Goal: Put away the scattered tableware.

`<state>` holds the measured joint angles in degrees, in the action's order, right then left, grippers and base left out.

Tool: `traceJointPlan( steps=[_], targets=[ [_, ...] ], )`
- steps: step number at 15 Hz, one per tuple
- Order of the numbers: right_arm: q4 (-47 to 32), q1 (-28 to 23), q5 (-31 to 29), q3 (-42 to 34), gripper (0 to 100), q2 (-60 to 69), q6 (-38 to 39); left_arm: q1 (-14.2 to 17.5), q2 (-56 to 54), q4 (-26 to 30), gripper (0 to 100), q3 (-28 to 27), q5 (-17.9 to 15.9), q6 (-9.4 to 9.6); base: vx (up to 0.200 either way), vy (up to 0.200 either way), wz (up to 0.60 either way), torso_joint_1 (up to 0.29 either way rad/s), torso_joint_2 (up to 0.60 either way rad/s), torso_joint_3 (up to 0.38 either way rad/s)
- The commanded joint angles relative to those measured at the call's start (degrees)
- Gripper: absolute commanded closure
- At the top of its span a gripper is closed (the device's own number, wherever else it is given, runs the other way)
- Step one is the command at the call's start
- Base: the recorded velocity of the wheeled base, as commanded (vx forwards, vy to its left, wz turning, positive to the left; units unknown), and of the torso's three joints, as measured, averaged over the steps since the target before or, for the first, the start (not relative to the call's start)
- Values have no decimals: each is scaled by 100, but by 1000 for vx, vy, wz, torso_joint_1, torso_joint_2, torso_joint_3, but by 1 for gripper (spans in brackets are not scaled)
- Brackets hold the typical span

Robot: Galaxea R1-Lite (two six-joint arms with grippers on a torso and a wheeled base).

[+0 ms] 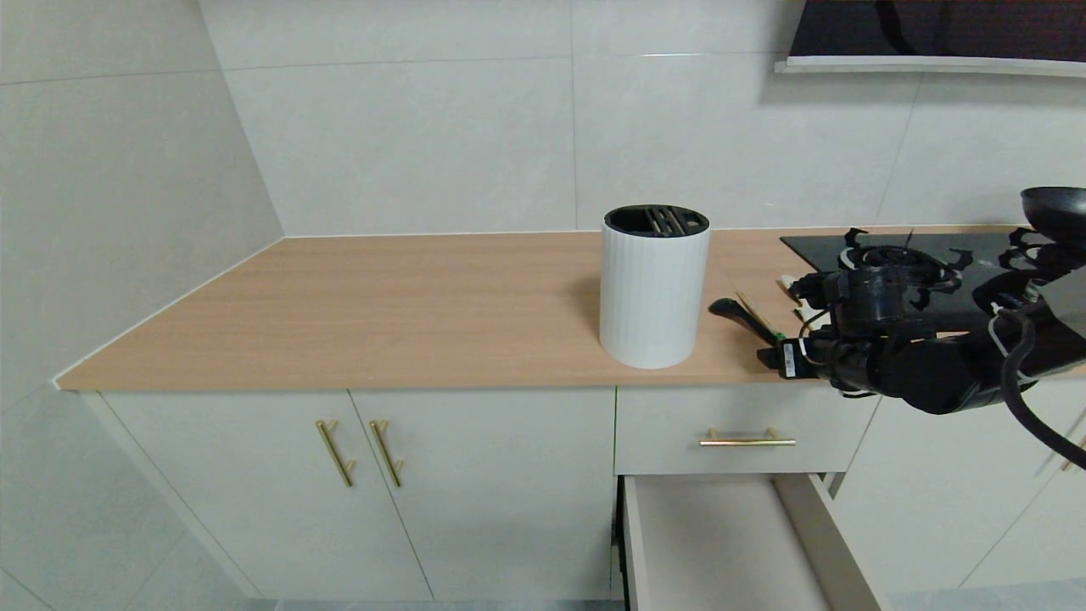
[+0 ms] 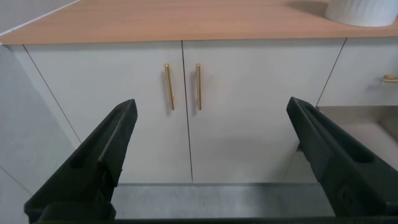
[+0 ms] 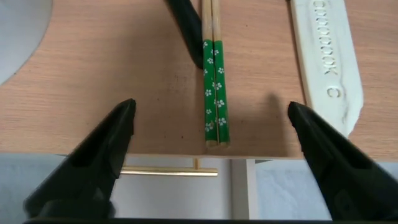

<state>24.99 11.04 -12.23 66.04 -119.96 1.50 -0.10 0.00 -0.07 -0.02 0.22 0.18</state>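
Note:
A pair of wooden chopsticks (image 3: 214, 93) with green flowered ends lies at the counter's front edge, next to a black utensil handle (image 3: 185, 31) and a white utensil handle (image 3: 326, 62). My right gripper (image 3: 214, 168) hangs open just above the chopsticks' green ends, one finger to either side of them. In the head view the right gripper (image 1: 776, 352) sits at the counter edge, right of the white ribbed utensil holder (image 1: 653, 288). The chopsticks (image 1: 753, 314) and black utensil (image 1: 734, 312) lie beside that holder. My left gripper (image 2: 211, 162) is open, low before the cabinet doors (image 2: 186, 112).
A lower drawer (image 1: 721, 543) stands pulled open under the counter, below a shut drawer with a brass handle (image 1: 747, 440). A black gas stove (image 1: 899, 255) with a dark pan (image 1: 1052, 208) lies at the right. The counter (image 1: 382, 305) stretches bare to the left.

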Motion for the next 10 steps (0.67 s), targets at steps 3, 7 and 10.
traceJointPlan(
  steps=[3, 7, 10],
  targets=[
    [-3, 3, 1, 15, 100, -45, -1, 1, 0, -1, 0, 2, 4, -1, 0, 0, 0, 0, 0, 0],
    [-3, -6, 1, 15, 100, 16, -1, 1, 0, -1, 0, 2, 4, -1, 0, 0, 0, 0, 0, 0],
    [-3, -6, -17, -91, 100, 350, 43, 1, 0, -1, 0, 2, 4, -1, 0, 0, 0, 0, 0, 0]
  ],
)
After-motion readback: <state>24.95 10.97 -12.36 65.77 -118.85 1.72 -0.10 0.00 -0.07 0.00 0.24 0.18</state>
